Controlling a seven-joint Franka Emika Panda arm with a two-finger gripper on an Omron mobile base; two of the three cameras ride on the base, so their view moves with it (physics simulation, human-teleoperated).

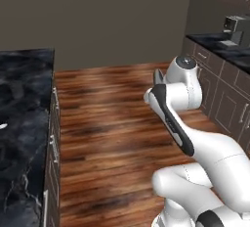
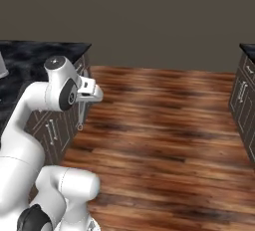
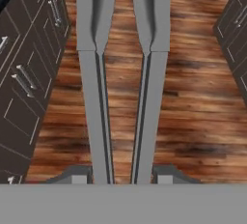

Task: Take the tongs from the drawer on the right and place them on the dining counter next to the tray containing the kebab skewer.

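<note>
We see our gripper clamped on the tongs, whose arms run toward 12 o'clock. Wooden floor lies below, dark cabinets at 9 o'clock.

The tongs look like matt silver-grey metal, smooth, their two long arms flat and without shine. The floor is wood in reddish-brown planks with dark grain and a soft sheen in patches. The tabletop at the left is glossy black marble with white veins. The cabinets below it look like dark brown wood with a flat, matt finish and slim silvery metal bar handles. The arm has a smooth, glossy white shell like plastic, with dark matt joints. The back wall is plain and matt, grey-brown.
</note>
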